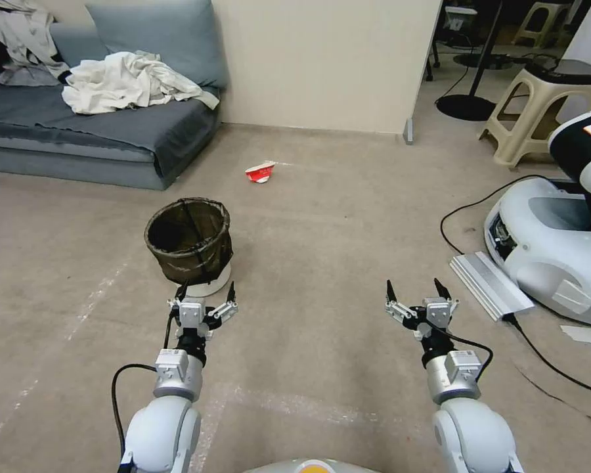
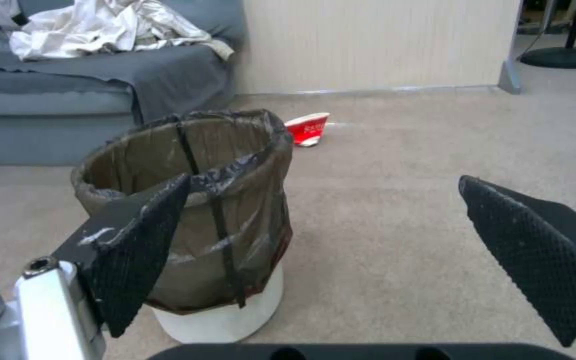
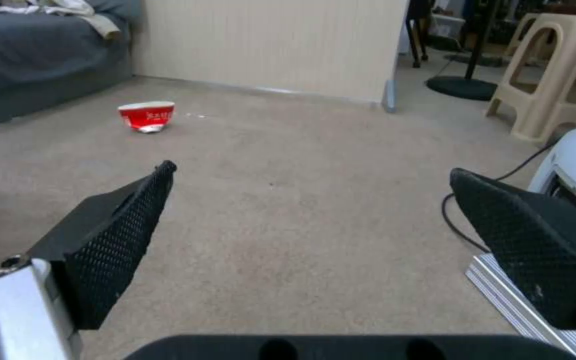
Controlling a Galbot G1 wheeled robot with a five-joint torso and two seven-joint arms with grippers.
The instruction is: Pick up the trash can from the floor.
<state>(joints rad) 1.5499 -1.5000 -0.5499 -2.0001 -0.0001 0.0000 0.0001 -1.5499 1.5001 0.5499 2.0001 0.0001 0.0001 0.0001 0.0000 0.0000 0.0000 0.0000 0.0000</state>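
At the far left we see one grey sofa with two heaps of crumpled pale cloth on it. In front of it, on the floor, stands one trash can, upright, its white base showing under a dark brownish bag pulled over the rim. We count one bin only.

Just below the bin in the head view is our left gripper, its two fingers spread apart and holding nothing. It sits near the bin's base; we cannot tell whether a fingertip touches it. In the left wrist view the trash can stands behind one finger pad, off to that side of the gap between the fingers.

Beyond the bin, well apart from it, lies one red-and-white bowl. It carries white lettering, too small for us to read.

Our right gripper hangs over bare carpet, fingers wide apart and empty.

Further right we count one flat ribbed metal piece, one white machine base with black cables, and two beige plastic stools.
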